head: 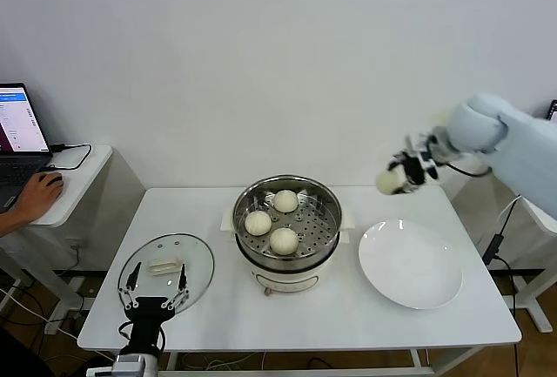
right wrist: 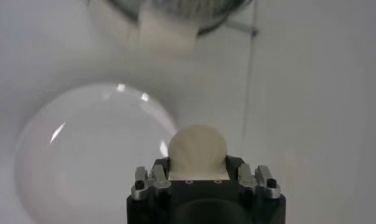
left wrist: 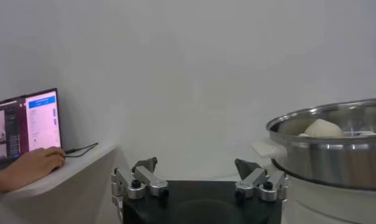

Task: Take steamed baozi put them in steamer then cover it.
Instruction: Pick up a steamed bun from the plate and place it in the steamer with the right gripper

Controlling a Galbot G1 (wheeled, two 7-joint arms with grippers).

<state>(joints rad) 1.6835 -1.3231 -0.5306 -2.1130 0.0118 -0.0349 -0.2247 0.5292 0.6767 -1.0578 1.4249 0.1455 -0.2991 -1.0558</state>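
High in the right part of the head picture, a bun was held in the right gripper. It was gripped from both sides, so that it could be carried without being dropped. In the right wrist picture the same bun was seen sitting between the two fingers, with the white plate below it and a bit to the side. No buns were left on the plate, so this one was most likely the last to be moved.

Near the middle of the head picture, the steamer was seen on the white table. Three buns were already laid on its tray with holes: one at the back, one on the left and one at the front. A bare spot was kept on the right side of the tray, and it was probably meant for the fourth bun.

At the lower left of the head picture, the glass lid was left flat on the table, well apart from the pot, so the pot stayed uncovered while it was being filled. The left gripper was parked at the near edge of the lid with its fingers spread wide and nothing held. It was likely kept there so the lid could be picked up later.

At the far left, a laptop was used by a person's hand on a side table.
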